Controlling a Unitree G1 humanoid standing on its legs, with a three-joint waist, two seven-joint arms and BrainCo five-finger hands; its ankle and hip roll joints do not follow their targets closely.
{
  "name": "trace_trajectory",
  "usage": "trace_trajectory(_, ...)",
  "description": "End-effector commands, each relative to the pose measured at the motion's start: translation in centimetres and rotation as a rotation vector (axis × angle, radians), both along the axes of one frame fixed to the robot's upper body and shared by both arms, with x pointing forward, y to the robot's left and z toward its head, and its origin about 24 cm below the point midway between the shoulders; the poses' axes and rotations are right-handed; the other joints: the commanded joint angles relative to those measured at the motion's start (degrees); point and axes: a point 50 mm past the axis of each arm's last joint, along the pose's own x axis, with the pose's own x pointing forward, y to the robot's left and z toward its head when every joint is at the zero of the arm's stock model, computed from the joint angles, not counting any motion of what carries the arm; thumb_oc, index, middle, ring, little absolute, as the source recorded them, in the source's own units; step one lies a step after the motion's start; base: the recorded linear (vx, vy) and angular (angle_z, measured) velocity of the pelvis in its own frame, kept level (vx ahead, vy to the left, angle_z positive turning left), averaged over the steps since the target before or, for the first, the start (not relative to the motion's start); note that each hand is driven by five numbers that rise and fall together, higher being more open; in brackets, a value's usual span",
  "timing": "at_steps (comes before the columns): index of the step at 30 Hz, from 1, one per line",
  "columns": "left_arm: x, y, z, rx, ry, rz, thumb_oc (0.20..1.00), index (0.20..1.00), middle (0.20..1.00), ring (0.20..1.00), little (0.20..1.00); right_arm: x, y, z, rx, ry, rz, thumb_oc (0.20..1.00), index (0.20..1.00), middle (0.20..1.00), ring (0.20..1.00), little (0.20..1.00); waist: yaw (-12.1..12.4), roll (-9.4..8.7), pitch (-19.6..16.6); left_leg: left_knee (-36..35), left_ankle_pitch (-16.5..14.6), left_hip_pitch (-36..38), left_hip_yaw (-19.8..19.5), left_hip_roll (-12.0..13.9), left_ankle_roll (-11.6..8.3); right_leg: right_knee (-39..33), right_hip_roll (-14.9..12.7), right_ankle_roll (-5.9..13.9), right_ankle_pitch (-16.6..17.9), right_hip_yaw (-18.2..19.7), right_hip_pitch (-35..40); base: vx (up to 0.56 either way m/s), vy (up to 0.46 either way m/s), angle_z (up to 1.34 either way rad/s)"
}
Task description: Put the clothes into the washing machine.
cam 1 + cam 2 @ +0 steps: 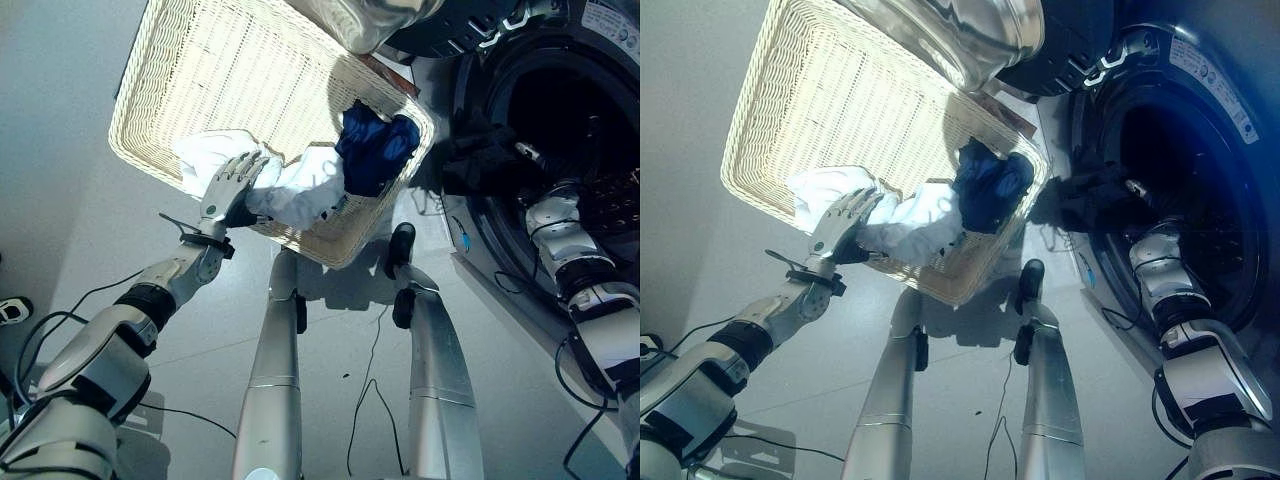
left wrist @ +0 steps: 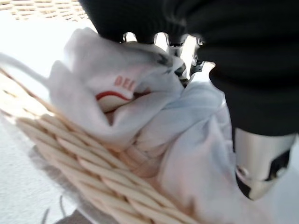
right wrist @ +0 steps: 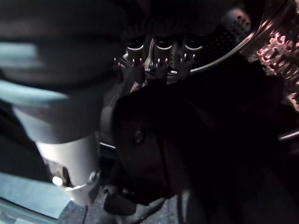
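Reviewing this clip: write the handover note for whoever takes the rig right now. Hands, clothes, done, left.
Left hand: fingers open on the white garment at the near rim of the wicker basket on the floor.
Right hand: at the washing machine opening, open beside a dark garment at the drum's mouth.
Blue garment lies in the basket's corner nearest the machine.
Done: dark garment reached the door.
Left: push it inside, then load white and blue.
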Motion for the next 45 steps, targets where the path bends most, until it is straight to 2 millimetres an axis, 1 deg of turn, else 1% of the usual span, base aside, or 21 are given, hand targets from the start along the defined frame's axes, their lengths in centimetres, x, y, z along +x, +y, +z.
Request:
trace_trajectory(1,0.7,-0.1,-1.0,-0.009,0.122,0.079,1.000,1.000,1.000,1.000,1.000,-0.9,-1.7,2.7,-0.080,-0.071,-0.036,1.000,1.000,1.000,1.000,1.000,-1.20,0.90,0.03,9.07,-11.02,0.79,4.00,-4.91,3.91,-14.94,4.31,4.52,11.70,-2.88,4.95,0.00,0.000,0.00)
trace_trajectory(3,0.8,0.0,-1.1,0.000,0.130,0.093,1.000,1.000,1.000,1.000,1.000,-0.9,-1.6,2.8,-0.081,-0.071,-0.035,1.000,1.000,1.000,1.000,1.000,-1.27,0.89,0.03,9.16,-11.02,0.71,3.98,-4.95,3.91,-14.94,4.39,4.51,11.78,-2.79,4.88,0.00,0.000,0.00)
trace_trajectory(6,1.2,0.7,-0.8,0.032,0.154,0.161,1.000,1.000,1.000,1.000,1.000,-0.7,-1.4,3.1,-0.085,-0.077,-0.027,1.000,1.000,1.000,1.000,1.000,-1.64,0.63,0.03,9.20,-11.07,0.63,4.19,-4.81,3.87,-15.01,4.54,4.52,11.80,-2.59,4.80,0.00,0.000,0.00)
trace_trajectory(7,1.3,0.7,-0.7,0.042,0.154,0.171,0.918,0.918,0.918,0.918,0.918,-0.6,-1.3,3.2,-0.085,-0.079,-0.025,1.000,1.000,1.000,1.000,1.000,-1.69,0.57,0.03,9.11,-11.08,0.61,4.23,-4.79,3.85,-15.12,4.57,4.54,11.83,-2.60,4.78,0.00,0.000,0.00)
trace_trajectory(8,1.4,0.8,-0.6,0.040,0.153,0.178,0.805,0.805,0.805,0.805,0.805,-0.6,-1.1,3.3,-0.087,-0.080,-0.023,1.000,1.000,1.000,1.000,1.000,-1.77,0.51,0.03,9.04,-11.02,0.61,4.25,-4.79,3.83,-15.25,4.64,4.52,11.93,-2.57,4.77,0.00,0.000,0.00)
trace_trajectory(9,1.5,0.8,-0.5,0.036,0.153,0.188,0.586,0.586,0.586,0.586,0.586,-0.5,-1.0,3.4,-0.089,-0.081,-0.021,1.000,1.000,1.000,1.000,1.000,-1.86,0.44,0.03,8.90,-10.98,0.62,4.27,-4.75,3.79,-15.35,4.68,4.52,11.98,-2.50,4.73,0.00,0.000,0.00)
trace_trajectory(10,1.6,0.7,-0.4,0.042,0.152,0.196,0.404,0.404,0.404,0.404,0.404,-0.4,-0.9,3.5,-0.088,-0.082,-0.021,1.000,1.000,1.000,1.000,1.000,-1.88,0.37,0.03,8.82,-10.95,0.61,4.28,-4.75,3.76,-15.45,4.67,4.54,11.96,-2.53,4.78,0.00,0.000,0.00)
trace_trajectory(11,1.6,0.6,-0.3,0.045,0.155,0.195,0.200,0.200,0.200,0.200,0.200,-0.4,-0.9,3.5,-0.088,-0.083,-0.021,1.000,1.000,1.000,1.000,1.000,-1.92,0.36,0.03,8.78,-10.95,0.61,4.31,-4.73,3.74,-15.47,4.68,4.59,11.97,-2.49,4.77,0.00,0.000,0.00)
trace_trajectory(21,2.0,-0.2,-0.5,0.056,0.188,0.186,0.200,0.200,0.200,0.200,0.200,-0.1,-0.1,3.4,-0.083,-0.093,-0.012,1.000,1.000,1.000,1.000,1.000,-2.48,-0.42,0.03,9.06,-11.09,0.40,4.28,-4.86,3.69,-16.00,4.94,4.63,12.43,-2.30,4.81,0.00,0.000,0.00)
trace_trajectory(26,1.9,-0.1,-0.7,0.049,0.198,0.183,0.200,0.200,0.200,0.200,0.200,-0.2,0.1,3.2,-0.081,-0.098,-0.006,1.000,1.000,1.000,1.000,1.000,-2.56,-0.53,0.03,8.99,-11.12,0.49,4.29,-4.88,3.71,-16.08,5.08,4.65,12.48,-2.16,4.87,0.00,0.000,0.00)
trace_trajectory(29,1.9,-0.1,-0.7,0.003,0.205,0.180,0.200,0.200,0.200,0.200,0.200,-0.1,0.3,3.2,-0.072,-0.108,0.006,1.000,1.000,1.000,1.000,1.000,-2.52,-0.43,0.03,8.82,-11.03,0.62,4.21,-5.00,3.74,-16.21,5.20,4.61,12.60,-2.12,4.94,0.00,0.000,0.00)
trace_trajectory(32,1.8,-0.3,-0.5,-0.151,0.204,0.147,0.200,0.200,0.200,0.200,0.200,-0.1,0.5,3.2,0.001,-0.148,0.061,1.000,1.000,1.000,1.000,1.000,-2.52,-0.33,0.03,8.85,-11.00,0.65,4.15,-5.04,3.68,-16.16,5.30,4.58,12.58,-1.93,4.90,0.00,0.000,0.00)
trace_trajectory(33,1.7,-0.3,-0.3,-0.246,0.194,0.125,0.200,0.200,0.200,0.200,0.200,-0.1,0.6,3.0,0.032,-0.169,0.102,1.000,1.000,1.000,1.000,1.000,-2.52,-0.35,0.03,8.69,-10.91,0.67,4.15,-5.01,3.67,-16.14,5.37,4.50,12.50,-1.87,4.89,0.00,0.000,0.00)
trace_trajectory(35,1.5,-0.4,0.1,-0.362,0.163,0.085,0.200,0.200,0.200,0.200,0.200,-0.2,1.2,2.6,0.092,-0.202,0.160,1.000,1.000,1.000,1.000,1.000,-2.65,-0.39,0.03,8.66,-10.89,0.70,4.22,-5.01,3.57,-16.12,5.43,4.48,12.49,-1.74,4.79,0.00,0.000,0.00)
trace_trajectory(38,0.7,-0.6,1.4,-0.647,0.060,-0.018,0.200,0.200,0.200,0.200,0.200,-0.7,2.3,1.4,0.206,-0.264,0.266,1.000,1.000,1.000,1.000,1.000,-2.71,-0.43,0.03,8.43,-10.82,0.91,4.32,-4.98,3.53,-15.85,5.58,4.28,12.09,-1.59,4.82,0.00,0.000,0.00)
trace_trajectory(40,-0.1,-0.7,2.3,-0.797,-0.042,-0.112,0.200,0.200,0.200,0.200,0.200,-1.4,3.3,0.3,0.266,-0.324,0.348,1.000,1.000,1.000,1.000,1.000,-2.82,-0.49,0.03,8.34,-10.81,1.01,4.45,-5.01,3.48,-15.65,5.51,4.15,11.76,-1.64,4.84,0.00,0.000,0.00)
trace_trajectory(43,-1.4,-1.1,3.0,-0.919,-0.148,-0.220,0.200,0.200,0.200,0.200,0.200,-2.4,4.4,-0.6,0.341,-0.393,0.423,1.000,1.000,1.000,1.000,1.000,-2.84,-0.48,0.03,8.18,-10.70,1.17,4.34,-5.13,3.51,-15.47,5.52,4.01,11.50,-1.54,4.96,0.00,0.000,0.00)
trace_trajectory(44,-2.1,-1.5,3.3,-0.982,-0.208,-0.282,0.200,0.200,0.200,0.200,0.200,-2.9,5.0,-1.2,0.398,-0.437,0.468,1.000,1.000,1.000,1.000,1.000,-2.84,-0.44,0.03,8.13,-10.72,1.17,4.22,-5.20,3.60,-15.26,5.55,3.93,11.30,-1.45,4.92,0.00,0.000,0.00)
trace_trajectory(45,-2.3,-1.6,3.5,-0.998,-0.225,-0.298,0.200,0.200,0.200,0.200,0.200,-3.1,5.3,-1.4,0.410,-0.444,0.480,1.000,1.000,1.000,1.000,1.000,-2.88,-0.43,0.03,8.14,-10.71,1.25,4.26,-5.19,3.62,-15.17,5.56,3.90,11.24,-1.43,4.99,0.00,0.000,0.00)
